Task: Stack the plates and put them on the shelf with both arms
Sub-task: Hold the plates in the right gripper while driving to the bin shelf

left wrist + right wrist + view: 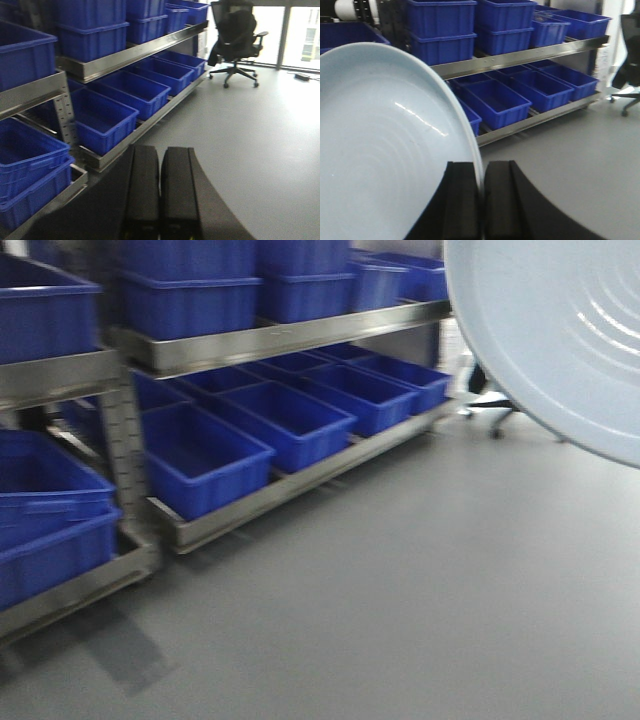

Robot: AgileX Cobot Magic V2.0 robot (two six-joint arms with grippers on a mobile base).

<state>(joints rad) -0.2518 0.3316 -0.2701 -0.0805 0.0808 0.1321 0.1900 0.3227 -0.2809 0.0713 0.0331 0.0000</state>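
A large glossy white plate (380,165) fills the left of the right wrist view, held on edge. My right gripper (482,172) is shut on its rim, one finger on each side. The same plate (560,335) hangs in the air at the top right of the front view, its ringed face towards the camera. My left gripper (160,160) is shut with nothing between its fingers, high above the grey floor. The shelf (270,340) is a steel rack to the left, with a long brushed front rail and blue crates (190,295) on it.
The lower rack level (300,475) holds several open blue crates (205,455). More blue crates (45,510) sit in a second rack section at the far left. A black office chair (235,37) stands at the back right near the windows. Grey floor (420,580) lies in front.
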